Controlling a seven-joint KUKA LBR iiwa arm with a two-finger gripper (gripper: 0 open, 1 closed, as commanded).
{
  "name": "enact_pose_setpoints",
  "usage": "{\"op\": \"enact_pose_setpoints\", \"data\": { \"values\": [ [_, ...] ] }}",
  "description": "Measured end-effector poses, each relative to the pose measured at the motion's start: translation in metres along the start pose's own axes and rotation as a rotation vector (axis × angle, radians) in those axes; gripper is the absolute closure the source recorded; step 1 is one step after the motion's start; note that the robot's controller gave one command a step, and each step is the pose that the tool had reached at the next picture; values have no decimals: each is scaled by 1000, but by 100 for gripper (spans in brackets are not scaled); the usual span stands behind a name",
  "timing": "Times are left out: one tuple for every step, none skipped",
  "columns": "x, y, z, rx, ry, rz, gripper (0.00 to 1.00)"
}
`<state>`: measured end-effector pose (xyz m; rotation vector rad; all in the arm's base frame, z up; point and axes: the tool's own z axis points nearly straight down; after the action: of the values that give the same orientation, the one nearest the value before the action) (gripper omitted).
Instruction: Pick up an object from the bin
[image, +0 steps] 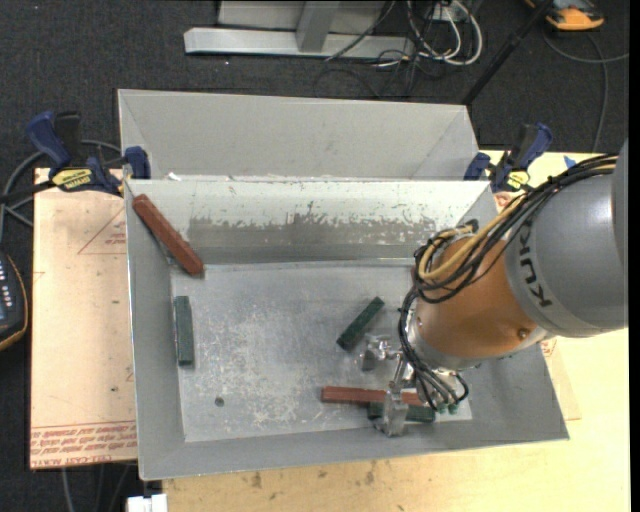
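My gripper (386, 388) is low over the bin's front right part, and it stands open. One fingertip (378, 352) is behind a flat red-brown bar (350, 395) and the other (391, 422) is in front of it. The bar lies on the floor with its right end between them. A dark green block (360, 323) lies tilted just behind the gripper. A small green piece (421, 413) peeks out beside the front fingertip, partly hidden by the arm.
A long red-brown bar (168, 235) leans against the back left corner. A green bar (184, 330) lies along the left wall. The arm with its orange cover and cables hides the bin's right side.
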<state>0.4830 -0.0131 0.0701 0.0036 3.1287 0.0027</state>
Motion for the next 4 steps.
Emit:
{"op": "enact_pose_setpoints", "data": {
  "values": [
    [-3, 0, -1, 1, 1, 2, 0],
    [-1, 0, -1, 0, 9, 2, 100],
    [-3, 1, -36, 1, 9, 4, 100],
    [-4, 1, -72, 1, 8, 5, 100]
  ]
}}
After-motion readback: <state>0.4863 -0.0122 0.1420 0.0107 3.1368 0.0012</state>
